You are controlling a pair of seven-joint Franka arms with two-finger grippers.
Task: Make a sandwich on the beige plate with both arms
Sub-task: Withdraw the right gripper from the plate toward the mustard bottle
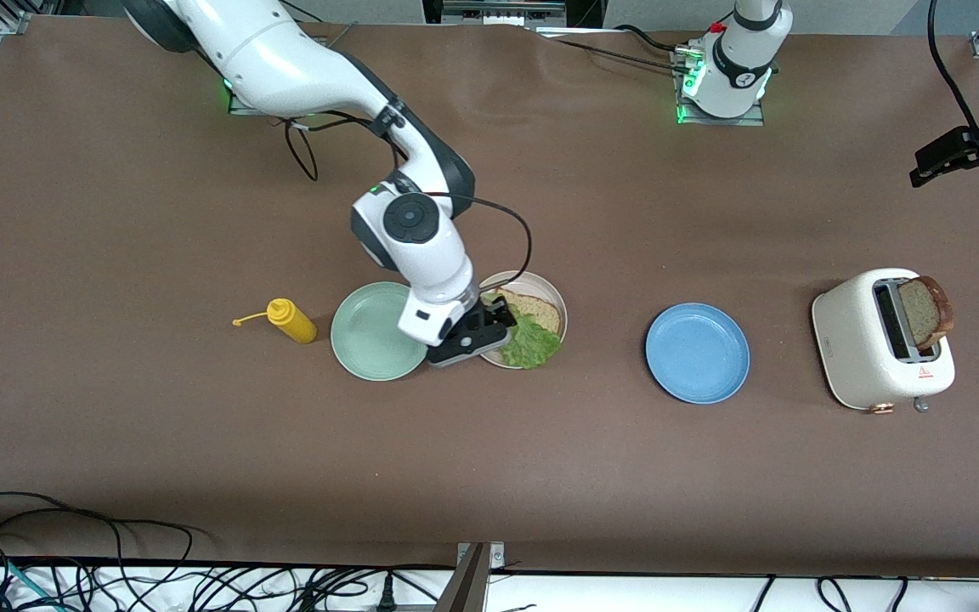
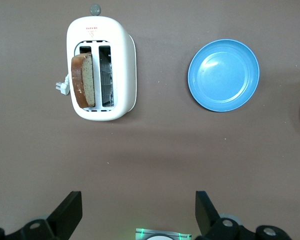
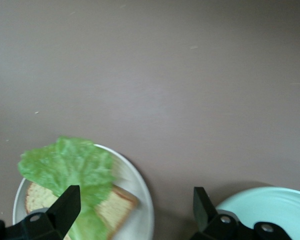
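Across the front view, the beige plate [image 1: 553, 299] sits mid-table with a bread slice [image 1: 535, 311] on it and a lettuce leaf [image 1: 532, 342] lapping over the slice toward the plate's 6 o'clock rim; the right gripper [image 1: 489, 321] hangs low at the plate's 9 o'clock edge, fingers spread and holding nothing; I judge the lettuce step done and the top slice still wanting; that slice [image 1: 927, 310] stands in the toaster [image 1: 880, 340] at the left arm's end of the table; the left gripper [image 1: 936, 161] hovers over the table near the toaster's 12 o'clock, apparently waiting; a blue plate [image 1: 698, 352] lies between toaster and beige plate, a mint plate [image 1: 375, 330] just beside the beige one at 9 o'clock, a mustard bottle [image 1: 291, 320] near that. From the left wrist view, the fingers [image 2: 70, 212] stand wide apart and empty, the toaster [image 2: 122, 65] and its slice [image 2: 84, 80] in sight, the blue plate [image 2: 223, 75] well apart; the next move likely calls for a descent onto the slice's upper edge, and nothing blocks it. From the right wrist view, the fingers [image 3: 67, 205] are open, with lettuce [image 3: 67, 165] over bread [image 3: 117, 202] on the plate [image 3: 140, 192] at the left finger; this arm probably must clear away before the slice arrives.
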